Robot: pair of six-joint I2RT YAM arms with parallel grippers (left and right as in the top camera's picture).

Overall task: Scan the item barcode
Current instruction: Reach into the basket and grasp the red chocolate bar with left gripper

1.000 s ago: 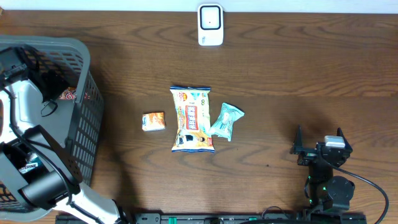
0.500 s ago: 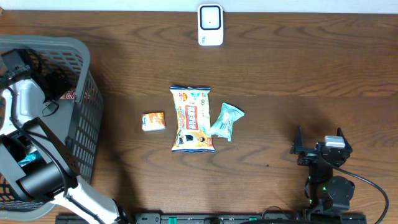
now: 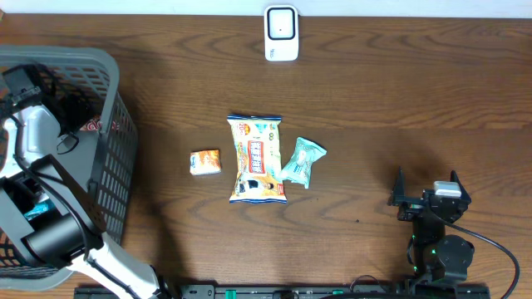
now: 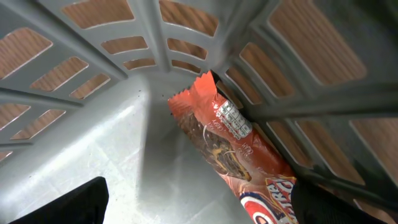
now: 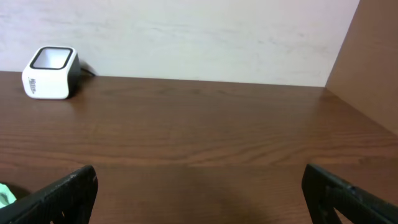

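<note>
An orange-red snack packet (image 4: 239,146) lies in a corner of the grey basket (image 3: 112,91), against its slatted wall; the overhead view shows a sliver of the packet (image 3: 93,126) through the slats. My left gripper (image 4: 202,208) hangs open just above it, one finger on each side of the packet's near end, touching nothing. The white barcode scanner (image 3: 281,33) stands at the table's far edge, and the right wrist view shows the scanner (image 5: 51,73) far left. My right gripper (image 3: 426,187) rests open and empty at the front right.
A large snack bag (image 3: 257,159), a small orange box (image 3: 205,162) and a teal packet (image 3: 302,161) lie mid-table. The basket's walls close around my left arm. A wall (image 5: 367,56) rises on the table's right side.
My left arm has shifted slightly inside the basket. The right arm and the items on the table have not moved.
</note>
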